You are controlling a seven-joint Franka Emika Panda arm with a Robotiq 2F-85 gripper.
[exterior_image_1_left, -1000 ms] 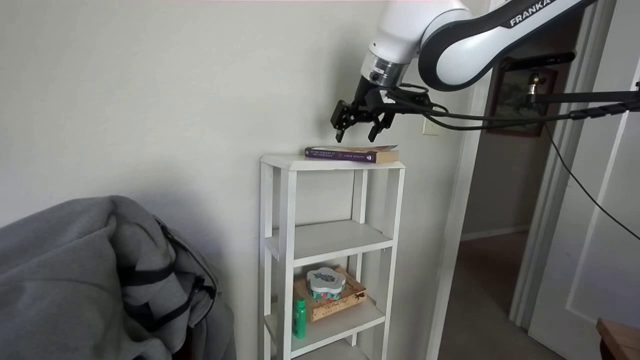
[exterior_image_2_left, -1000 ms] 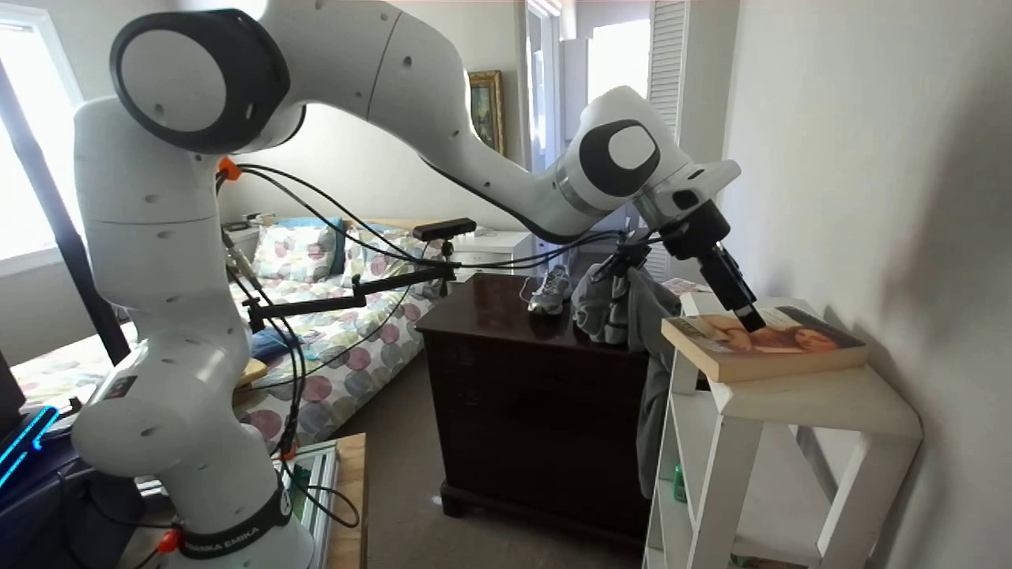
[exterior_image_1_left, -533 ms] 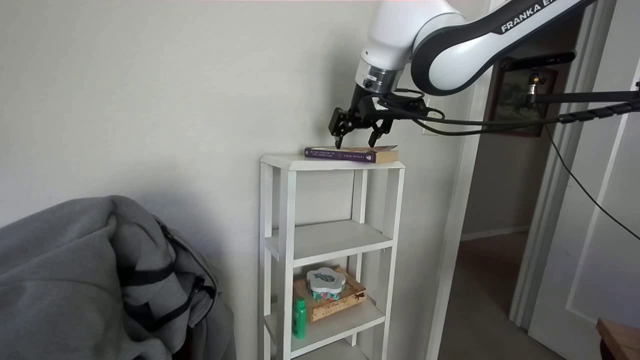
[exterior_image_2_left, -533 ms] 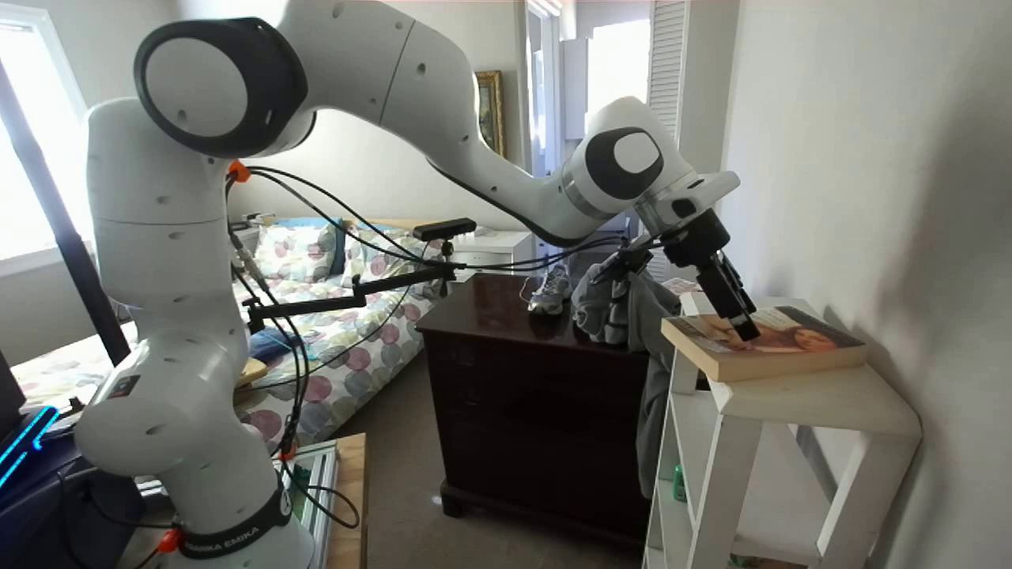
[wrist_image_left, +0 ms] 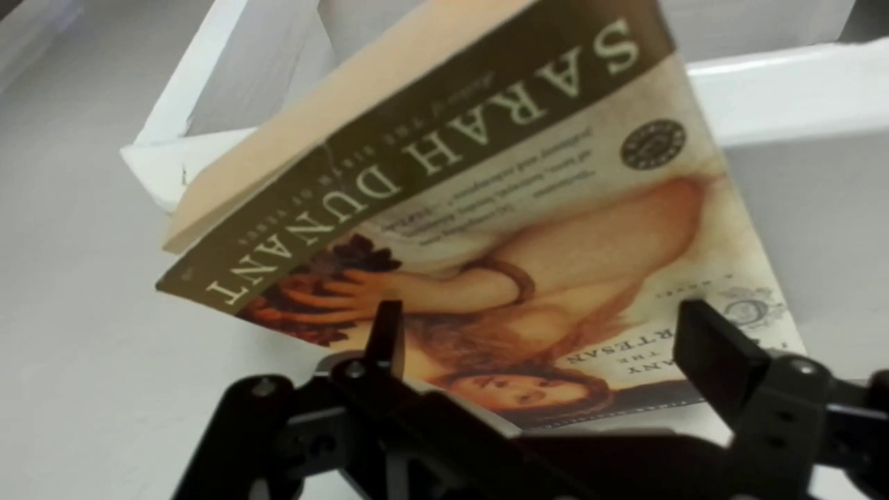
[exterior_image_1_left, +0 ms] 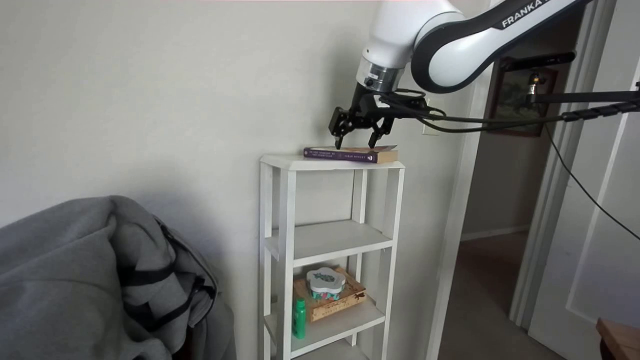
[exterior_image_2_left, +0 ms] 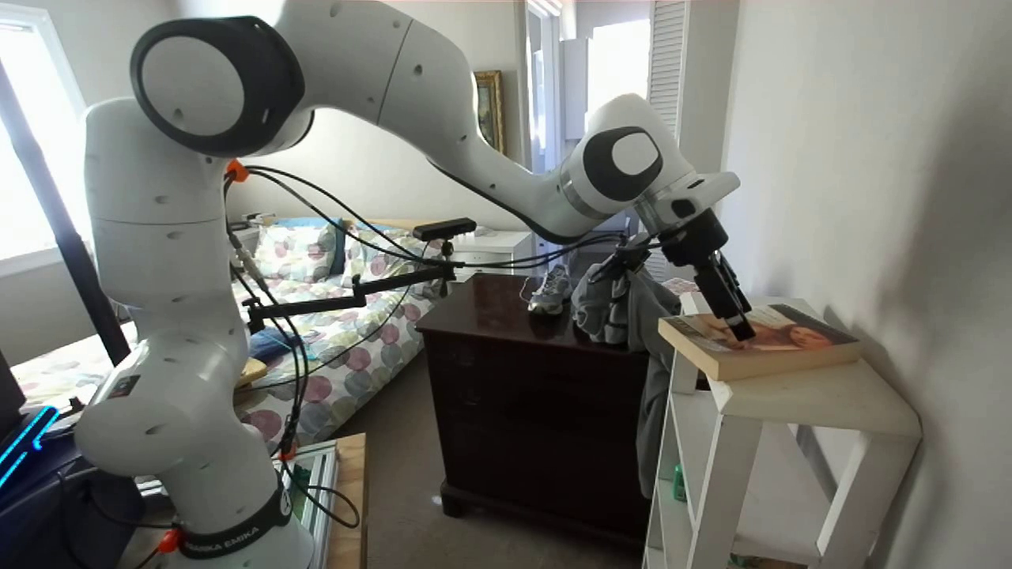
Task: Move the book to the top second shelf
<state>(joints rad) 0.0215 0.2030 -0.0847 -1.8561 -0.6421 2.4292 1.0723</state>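
Observation:
The book (exterior_image_1_left: 345, 155) lies flat on the topmost board (exterior_image_1_left: 282, 161) of the white shelving unit, purple spine and pale page edges showing. In an exterior view its cover (exterior_image_2_left: 791, 336) faces up, and it overhangs the board on the robot's side. The second shelf (exterior_image_1_left: 330, 241) is a bare white board below. My gripper (exterior_image_1_left: 355, 146) is open, tilted, with its fingertips at the book's cover. In the wrist view the gripper (wrist_image_left: 540, 309) has its fingers wide apart over the cover (wrist_image_left: 514, 243), with nothing between them. It also shows in an exterior view (exterior_image_2_left: 742, 332).
The lower tier holds a green bottle (exterior_image_1_left: 299, 318), a wooden box (exterior_image_1_left: 340, 304) and a tin (exterior_image_1_left: 326, 281). White posts (exterior_image_1_left: 287, 260) frame each tier. A wall stands close behind the unit. A dark dresser (exterior_image_2_left: 545, 427) and grey cloth (exterior_image_1_left: 100, 270) are nearby. Cables (exterior_image_1_left: 490, 120) hang from the arm.
My gripper has come down onto the book's cover from just above. In the last half second the book has shifted slightly with the gripper, a little left in both exterior views. The gripper stays open.

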